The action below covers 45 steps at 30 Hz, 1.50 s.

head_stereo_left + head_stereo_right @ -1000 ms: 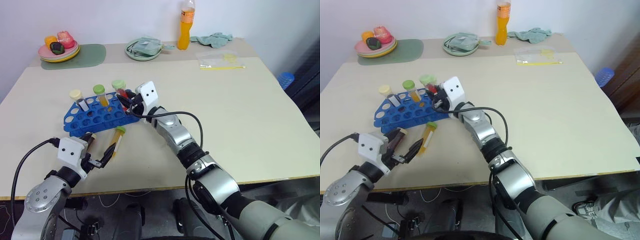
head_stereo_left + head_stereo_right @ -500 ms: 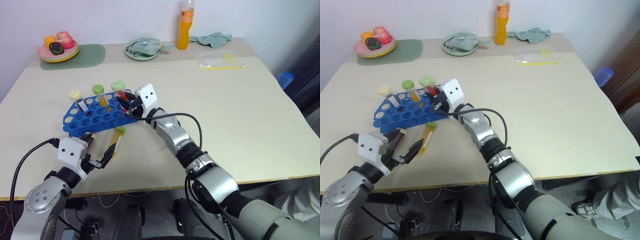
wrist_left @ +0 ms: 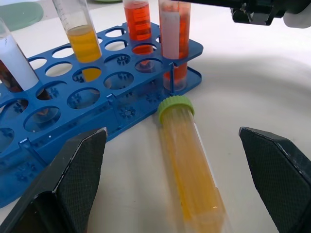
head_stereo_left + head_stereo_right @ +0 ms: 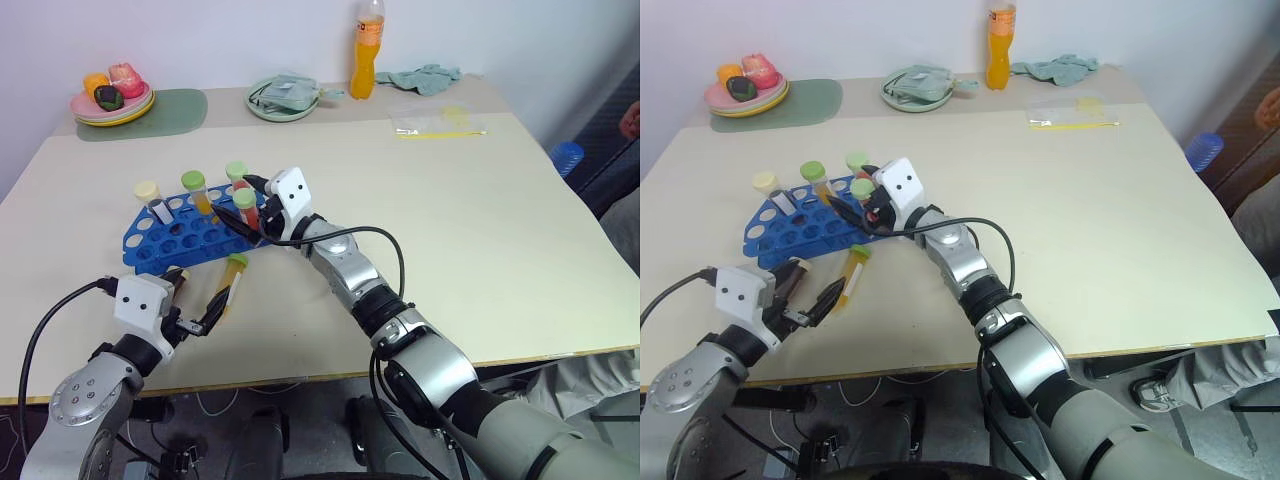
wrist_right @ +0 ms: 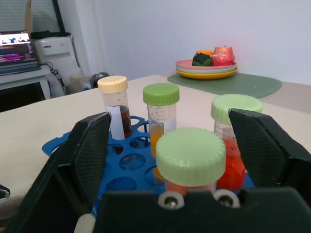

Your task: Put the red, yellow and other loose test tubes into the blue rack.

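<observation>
Right gripper [image 4: 243,198] is spread wide around a red tube [image 4: 245,205] standing in the blue rack [image 4: 160,243], looks seated I think. Back straight out. Left gripper [image 4: 198,308], wide too, flanks the yellow tube [image 4: 233,281] lying on the surface.

A pale beige table [image 4: 480,210] is set against a plain white wall [image 4: 200,40]. At its far edge, a green mat [image 4: 160,108] bearing stacked plates [image 4: 110,112] of fruit, an orange bottle [image 4: 367,50] and a crumpled cloth [image 4: 425,77] are seen. A monitor [image 5: 17,41] is shown at one side.
</observation>
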Motion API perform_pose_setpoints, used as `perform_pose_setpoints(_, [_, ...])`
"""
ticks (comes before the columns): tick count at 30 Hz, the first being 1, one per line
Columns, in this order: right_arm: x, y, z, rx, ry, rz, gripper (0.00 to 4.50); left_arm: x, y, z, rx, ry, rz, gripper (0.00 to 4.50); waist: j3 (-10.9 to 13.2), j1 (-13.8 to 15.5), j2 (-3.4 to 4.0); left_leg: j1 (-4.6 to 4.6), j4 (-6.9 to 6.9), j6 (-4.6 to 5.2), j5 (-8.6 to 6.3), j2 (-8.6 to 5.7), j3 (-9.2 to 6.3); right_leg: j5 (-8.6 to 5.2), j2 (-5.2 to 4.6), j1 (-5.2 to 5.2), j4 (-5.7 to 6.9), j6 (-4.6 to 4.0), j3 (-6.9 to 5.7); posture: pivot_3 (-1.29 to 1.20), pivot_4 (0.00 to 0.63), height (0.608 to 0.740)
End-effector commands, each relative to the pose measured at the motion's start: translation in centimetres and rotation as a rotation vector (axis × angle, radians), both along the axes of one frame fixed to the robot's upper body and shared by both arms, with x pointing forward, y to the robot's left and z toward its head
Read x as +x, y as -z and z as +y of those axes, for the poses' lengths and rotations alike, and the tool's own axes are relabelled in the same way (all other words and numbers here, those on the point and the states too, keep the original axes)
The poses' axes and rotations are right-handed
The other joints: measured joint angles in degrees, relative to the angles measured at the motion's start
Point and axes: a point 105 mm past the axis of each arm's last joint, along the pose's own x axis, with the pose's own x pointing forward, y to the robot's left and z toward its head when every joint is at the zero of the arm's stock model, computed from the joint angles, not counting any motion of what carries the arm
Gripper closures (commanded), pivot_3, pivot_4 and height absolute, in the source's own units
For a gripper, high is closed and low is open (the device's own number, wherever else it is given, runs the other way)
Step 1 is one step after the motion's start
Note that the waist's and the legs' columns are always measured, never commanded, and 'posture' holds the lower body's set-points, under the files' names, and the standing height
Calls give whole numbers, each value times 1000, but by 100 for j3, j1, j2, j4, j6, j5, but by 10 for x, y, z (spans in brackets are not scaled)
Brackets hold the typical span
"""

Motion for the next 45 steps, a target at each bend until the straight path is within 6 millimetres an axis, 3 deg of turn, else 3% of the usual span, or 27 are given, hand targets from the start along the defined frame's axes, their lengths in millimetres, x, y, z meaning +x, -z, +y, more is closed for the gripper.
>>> perform_pose_setpoints(1, [-25, -30, 15, 145, -88, -41, 82, -1, -12, -1, 19, -11, -30, 0, 0, -4, 0, 0, 0, 0, 0, 0, -1, 0, 0, 0, 0, 0, 0, 0, 150, 740])
perform_pose_setpoints(6, [-25, -41, -26, 67, -104, -95, 82, 11, -24, -2, 16, -79, 65, 0, -4, 101, -6, -1, 4, 0, 0, -2, -10, 0, -2, 6, -1, 1, -5, 0, 150, 740])
perform_pose_setpoints(11, [-36, -22, -75, -224, -201, -82, 82, 19, -31, -11, 141, -81, 258, 0, -2, 133, -5, -4, 19, 0, 1, -15, -17, 1, -10, 18, -2, 4, -10, 0, 150, 740])
perform_pose_setpoints(15, [-53, -10, -109, -434, -313, -78, 82, 24, -17, -24, 122, 23, 485, 0, -1, 23, -4, 3, 9, 0, 1, -11, -17, 0, 0, 17, 0, 5, -9, 0, 150, 740])
perform_pose_setpoints(18, [-70, 1, -127, -558, -401, -73, 82, 36, -15, -32, 120, 55, 536, 0, 1, -33, -4, 8, -1, 0, 0, -3, -19, -2, 8, 14, -1, 3, -6, 0, 150, 740])
perform_pose_setpoints(25, [-92, 15, -132, -614, -482, -74, 82, 59, -14, -39, 107, 8, 612, 0, 4, 9, -12, 4, 8, -2, 1, -9, -21, -1, -6, 13, 0, 5, -4, 0, 150, 740])
perform_pose_setpoints(36, [-93, 19, -127, -598, -455, -88, 82, 58, -2, -46, 100, -65, 696, 0, 3, 177, -13, -1, 12, -17, 10, -19, -28, 1, -21, 7, -1, 6, -1, 0, 150, 740])
perform_pose_setpoints(39, [-93, 21, -125, -597, -454, -90, 0, 57, 2, -41, 100, -129, 718, 811, 3, 214, -13, -1, 13, -19, 10, -18, -26, 1, -20, 5, 0, 6, 0, 0, 150, 740])
perform_pose_setpoints(44, [-93, 22, -124, -598, -455, -95, 0, 53, -2, -42, 84, -168, 747, 3314, 3, 259, -13, -3, 12, -25, 13, -18, -25, 1, -21, 4, 0, 5, 0, 0, 150, 740])
perform_pose_setpoints(45, [-93, 22, -124, -599, -455, -95, 0, 52, -4, -41, 84, -174, 749, 3314, 3, 262, -13, -3, 12, -25, 14, -19, -23, 1, -22, 4, 0, 5, 0, 0, 150, 740])
